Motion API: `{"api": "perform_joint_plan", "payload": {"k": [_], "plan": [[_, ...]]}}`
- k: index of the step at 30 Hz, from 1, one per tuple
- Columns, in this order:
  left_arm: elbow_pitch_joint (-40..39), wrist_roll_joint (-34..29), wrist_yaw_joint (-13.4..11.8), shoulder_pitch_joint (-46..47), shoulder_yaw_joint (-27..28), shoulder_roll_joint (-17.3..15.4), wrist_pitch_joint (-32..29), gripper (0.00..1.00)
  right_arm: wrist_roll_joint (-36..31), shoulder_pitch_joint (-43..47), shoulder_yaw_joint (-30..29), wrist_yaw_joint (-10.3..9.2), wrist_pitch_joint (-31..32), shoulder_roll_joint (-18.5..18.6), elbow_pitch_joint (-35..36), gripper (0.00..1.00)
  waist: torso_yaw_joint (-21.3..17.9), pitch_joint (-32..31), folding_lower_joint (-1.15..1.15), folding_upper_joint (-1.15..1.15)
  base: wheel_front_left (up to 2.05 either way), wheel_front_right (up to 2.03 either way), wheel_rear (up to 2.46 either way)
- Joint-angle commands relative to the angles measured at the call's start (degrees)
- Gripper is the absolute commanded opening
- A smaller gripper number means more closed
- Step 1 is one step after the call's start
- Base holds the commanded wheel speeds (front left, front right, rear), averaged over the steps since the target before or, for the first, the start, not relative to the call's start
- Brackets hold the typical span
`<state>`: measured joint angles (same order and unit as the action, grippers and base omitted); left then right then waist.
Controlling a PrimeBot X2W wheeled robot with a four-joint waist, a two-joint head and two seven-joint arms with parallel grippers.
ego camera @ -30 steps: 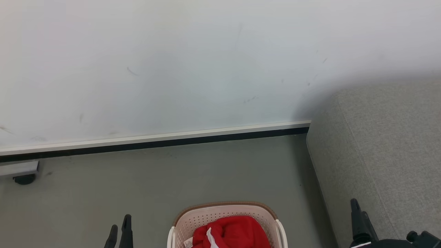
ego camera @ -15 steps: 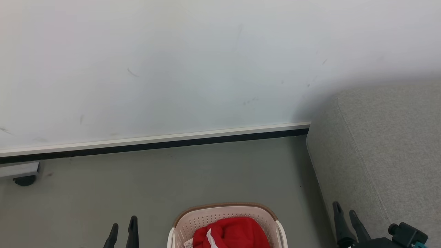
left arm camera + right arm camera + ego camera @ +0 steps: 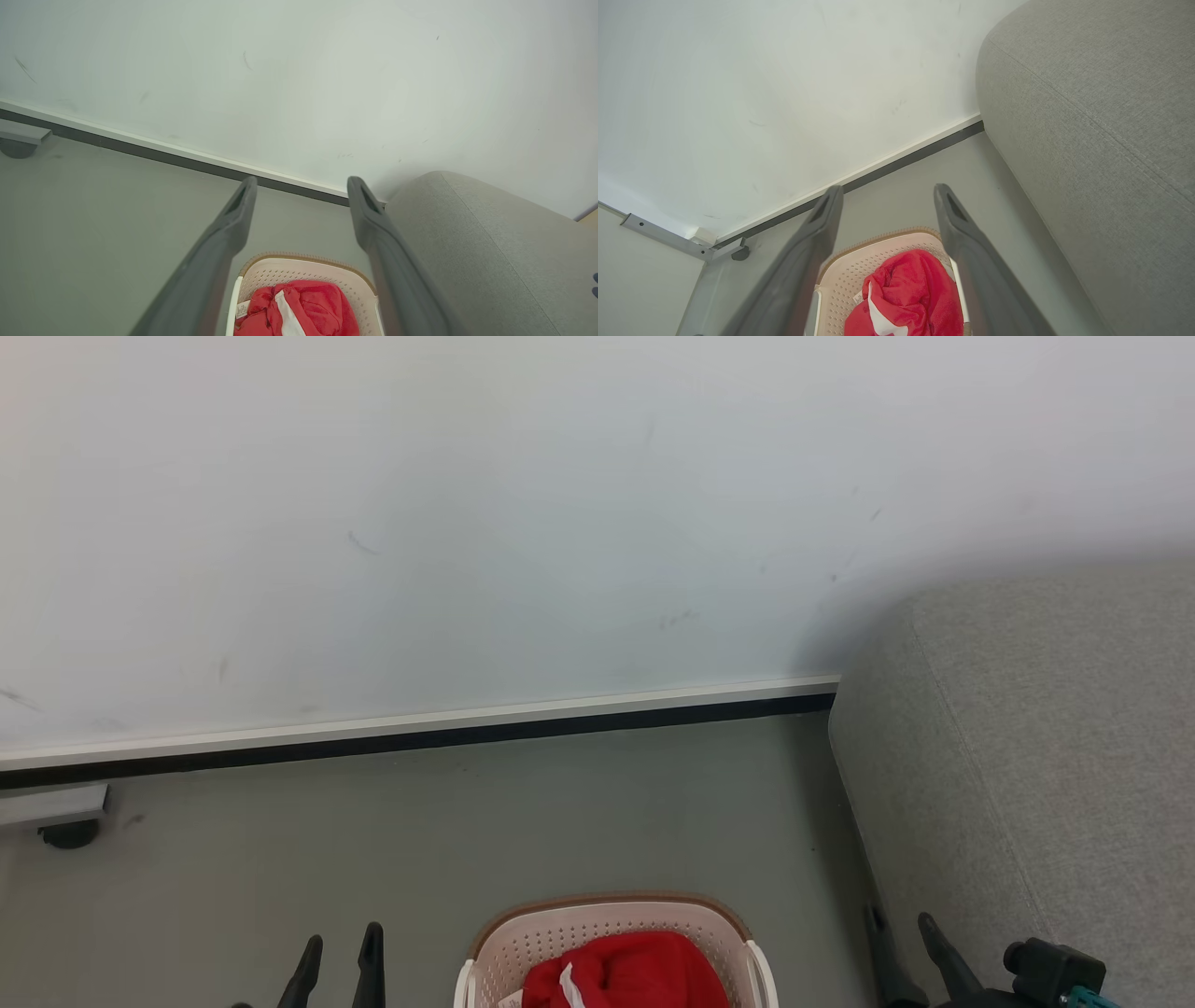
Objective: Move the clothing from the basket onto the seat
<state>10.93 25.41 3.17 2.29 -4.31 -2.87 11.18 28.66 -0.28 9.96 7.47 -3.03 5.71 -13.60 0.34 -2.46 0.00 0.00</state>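
Two grippers hang low over the grey floor (image 3: pixel 485 821), each with its fingers spread wide and nothing between them. The left gripper (image 3: pixel 344 935) is to the left of the basket (image 3: pixel 607 903), a strip of floor between them. The right gripper (image 3: pixel 900 917) is on the basket's other side, close by the flank of the seat (image 3: pixel 1027 728). The clothing (image 3: pixel 625 971) lies bunched inside the basket, red with a white stripe and a small white label at its left. The basket stands on the floor near the seat but apart from it, well short of the dark skirting (image 3: pixel 467 735) at the floor's far edge below the white wall (image 3: pixel 467 523)
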Motion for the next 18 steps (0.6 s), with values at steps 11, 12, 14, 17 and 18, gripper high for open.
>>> {"api": "perform_joint_plan", "payload": {"k": [11, 12, 14, 17, 18], "plan": [[0.8, -7.0, -0.2, -0.9, 0.7, -0.2, 1.4, 1.0, -9.5, 0.8, -0.6, 0.03, 0.1, -0.9, 1.0, 1.0, -0.3, -0.2, 0.0, 0.0, 0.0, 0.0, 0.0], [0.9, -7.3, -0.3, -0.9, 0.9, -0.2, 1.6, 1.0, -10.0, 0.8, -0.6, 0.03, 0.0, -1.0, 1.1, 1.0, -0.3, -0.2, 0.0, 0.0, 0.0, 0.0, 0.0], [1.0, -8.0, -0.7, -0.9, 1.3, -0.2, 1.7, 1.0, -11.1, 1.0, -0.7, 0.03, -0.2, -1.1, 1.2, 1.0, -0.4, -0.3, 0.0, 0.0, 0.0, 0.0, 0.0], [1.0, -9.2, -1.0, -1.0, 1.9, -0.2, 2.0, 1.0, -12.0, 0.9, -0.6, 0.04, -0.4, -1.3, 1.1, 1.0, -0.3, -0.2, 0.0, 0.0, 0.0, 0.0, 0.0], [1.0, -9.6, -1.1, -1.1, 2.1, -0.2, 2.1, 1.0, -12.5, 0.9, -0.6, 0.04, -0.4, -1.4, 1.0, 1.0, -0.3, -0.3, 0.0, 0.0, 0.0, 0.0, 0.0]]}}
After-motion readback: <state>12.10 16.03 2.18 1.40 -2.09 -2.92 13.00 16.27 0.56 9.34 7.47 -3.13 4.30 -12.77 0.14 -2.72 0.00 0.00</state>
